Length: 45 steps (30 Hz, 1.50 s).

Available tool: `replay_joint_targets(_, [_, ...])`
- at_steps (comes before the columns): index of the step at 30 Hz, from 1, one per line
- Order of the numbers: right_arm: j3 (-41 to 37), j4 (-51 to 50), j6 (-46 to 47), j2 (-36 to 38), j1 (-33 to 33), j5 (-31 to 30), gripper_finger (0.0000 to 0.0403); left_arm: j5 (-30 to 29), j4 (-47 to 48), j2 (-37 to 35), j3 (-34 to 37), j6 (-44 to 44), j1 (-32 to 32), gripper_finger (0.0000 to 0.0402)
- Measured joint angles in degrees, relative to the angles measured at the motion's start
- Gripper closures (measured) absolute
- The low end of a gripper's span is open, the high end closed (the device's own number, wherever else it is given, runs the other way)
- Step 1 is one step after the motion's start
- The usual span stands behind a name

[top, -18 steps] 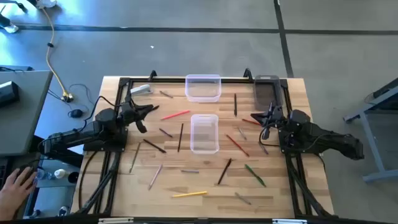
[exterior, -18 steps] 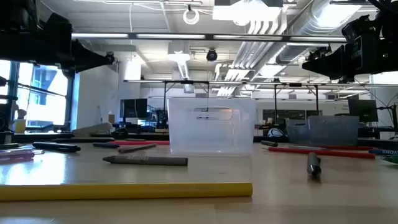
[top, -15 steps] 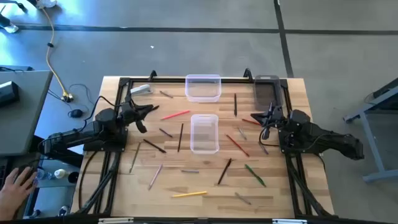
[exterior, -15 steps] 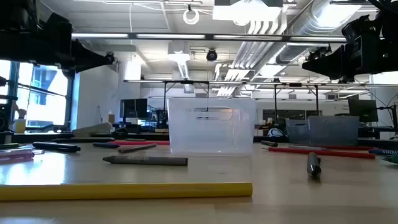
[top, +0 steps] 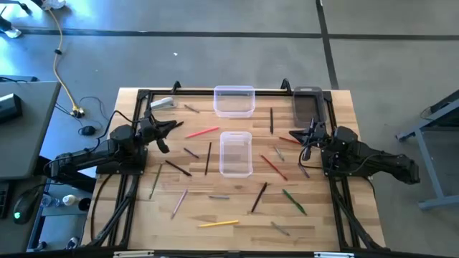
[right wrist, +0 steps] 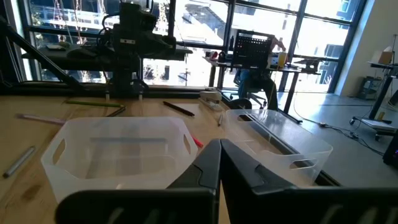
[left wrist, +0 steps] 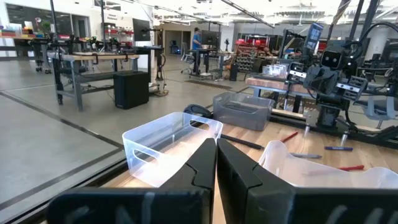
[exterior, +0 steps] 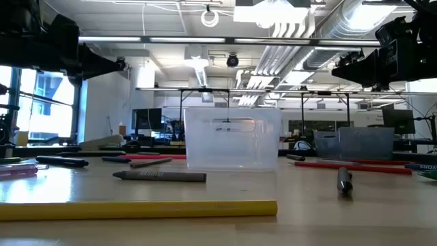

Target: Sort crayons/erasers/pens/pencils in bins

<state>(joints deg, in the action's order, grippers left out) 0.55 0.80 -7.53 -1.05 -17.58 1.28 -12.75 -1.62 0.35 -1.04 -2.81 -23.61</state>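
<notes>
From above, the table (top: 323, 222) carries three bins: a clear one (top: 234, 101) at the far edge, a second clear one (top: 235, 153) in the middle, and a dark one (top: 307, 104) at the far right corner. Pens, pencils and crayons lie scattered around them, among them a red pencil (top: 202, 132) left of the middle bin, a yellow pencil (top: 218, 223) near the front edge and a green one (top: 294, 201) to the right. The left gripper (top: 174, 126) hangs over the table's left side, the right gripper (top: 310, 134) over the right side just in front of the dark bin; both hold nothing.

At table height, the yellow pencil (exterior: 136, 210) lies across the front, a grey crayon (exterior: 160, 176) behind it, the middle bin (exterior: 232, 145) centred and the dark bin (exterior: 362, 145) farther right.

The left wrist camera shows its fingers (left wrist: 205, 163) pressed together, with the far clear bin (left wrist: 165, 146), the middle bin (left wrist: 323, 171) and the dark bin (left wrist: 241, 109) ahead.

The right wrist camera shows its fingers (right wrist: 233, 165) together too, the middle bin (right wrist: 118, 152) and the far clear bin (right wrist: 280, 146) beyond them.
</notes>
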Motion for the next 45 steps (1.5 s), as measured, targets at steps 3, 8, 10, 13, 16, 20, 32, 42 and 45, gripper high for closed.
replay_joint_targets(3, [0.01,-0.01,0.00,0.00,-0.01,0.00,0.0402,0.00,-0.01,-0.01,0.01,0.00,-0.01,0.0398])
replay_joint_targets(8, [0.01,0.00,0.00,-0.01,-0.01,0.00,0.0402,-0.01,-0.01,-0.01,0.01,0.02,0.00,0.0398])
replay_joint_targets(10, [-0.01,-0.02,0.00,0.01,-0.02,0.00,0.0402,0.00,0.01,-0.01,0.02,0.02,-0.01,0.0398])
replay_joint_targets(13, [0.01,0.00,0.00,-0.01,0.00,0.00,0.0402,-0.01,-0.01,0.00,0.02,0.00,-0.01,0.0398])
replay_joint_targets(16, [0.00,-0.01,0.00,0.01,0.00,0.00,0.0402,-0.02,0.01,0.00,0.01,0.02,0.00,0.0398])
replay_joint_targets(20, [0.01,-0.01,0.00,-0.01,0.00,0.00,0.0402,0.00,-0.01,-0.01,0.02,0.00,-0.01,0.0398])
replay_joint_targets(32, [0.01,-0.02,0.00,0.01,-0.02,0.00,0.0402,0.00,0.01,0.01,0.00,0.02,-0.01,0.0398])
replay_joint_targets(42, [-0.01,0.00,0.00,0.01,0.00,0.00,0.0402,-0.01,-1.34,0.01,0.02,-0.62,-0.01,0.0398])
replay_joint_targets(45, [0.00,0.00,0.00,-0.01,0.00,0.00,0.0402,-0.02,-1.28,0.01,0.02,-0.64,0.01,0.0398])
